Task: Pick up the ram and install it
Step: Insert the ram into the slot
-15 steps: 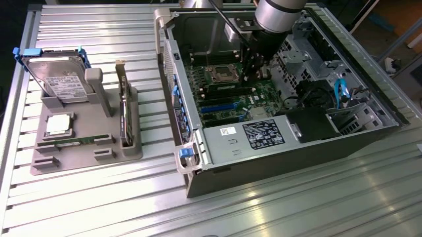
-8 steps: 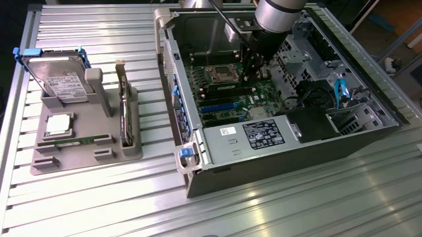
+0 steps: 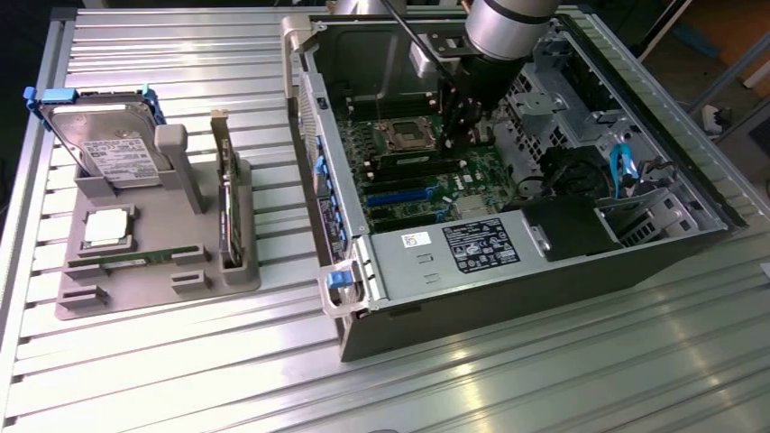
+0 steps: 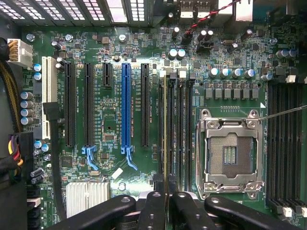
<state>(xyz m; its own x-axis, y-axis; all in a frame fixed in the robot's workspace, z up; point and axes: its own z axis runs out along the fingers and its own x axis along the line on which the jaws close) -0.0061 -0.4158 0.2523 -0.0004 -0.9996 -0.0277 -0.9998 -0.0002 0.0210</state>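
Note:
In the wrist view the ram shows edge-on as a thin pale strip, running away from between my two black fingers. My gripper is shut on it. The ram stands over the black memory slots beside the CPU socket; whether it touches a slot I cannot tell. In the exterior view my gripper reaches down inside the open computer case, just above the green motherboard.
On the exterior view's left a grey holder tray carries a silver hard drive, an upright card, a square chip and a thin green strip. Case walls, cables and a black shroud surround the arm.

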